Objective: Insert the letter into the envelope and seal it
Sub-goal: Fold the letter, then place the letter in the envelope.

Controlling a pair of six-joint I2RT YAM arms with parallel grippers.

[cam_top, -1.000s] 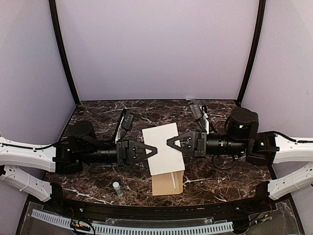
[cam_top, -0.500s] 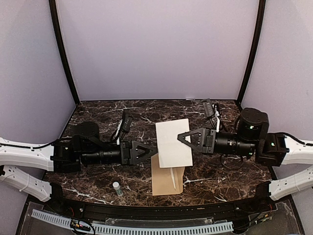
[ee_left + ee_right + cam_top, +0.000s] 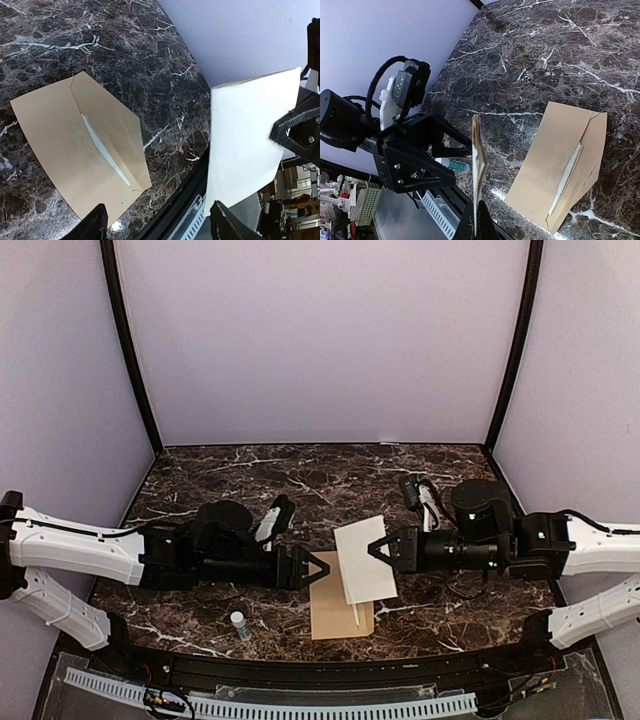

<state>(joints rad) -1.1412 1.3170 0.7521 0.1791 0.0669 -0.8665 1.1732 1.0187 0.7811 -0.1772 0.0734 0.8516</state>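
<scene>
The jaws of the right gripper (image 3: pixel 377 548) are closed on the right edge of the letter (image 3: pixel 363 562). In the right wrist view the sheet is seen edge-on, standing up out of the pinch. The jaws of the left gripper (image 3: pixel 322 568) are spread wide with nothing between them. They are set just beside the letter's left edge, and contact cannot be told. The sheet is thus carried by one arm only, above the table (image 3: pixel 230 480). From above, its near part is seen overlapping the far end of the envelope (image 3: pixel 340 618), which lies flat on the marble. A pale strip is seen along the envelope's flap line; whether the mouth is open cannot be told.

Compared with a second ago, the letter has been brought lower and closer over the envelope, and the left arm has been lowered too. Insertion is therefore judged to be the step in hand, though nothing is yet inside. The free left jaws are well placed to steady the envelope or lift its flap. A small bottle (image 3: pixel 238 624) stands apart from both papers.
</scene>
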